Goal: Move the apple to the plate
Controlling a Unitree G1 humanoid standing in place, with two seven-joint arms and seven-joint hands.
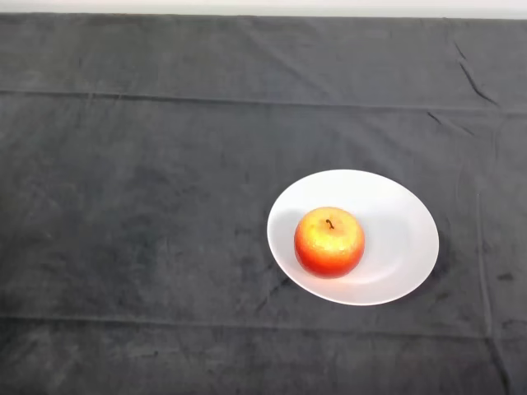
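Note:
A red and yellow apple (329, 241) with a short dark stem sits upright on a white round plate (395, 222). The apple rests in the plate's left half, close to its near-left rim. The plate lies on the dark cloth, right of the table's middle.
The dark cloth (148, 206) covers the whole table, with creases at the far right and a fold line along the back. A pale strip of the table's far edge (263, 6) shows at the top.

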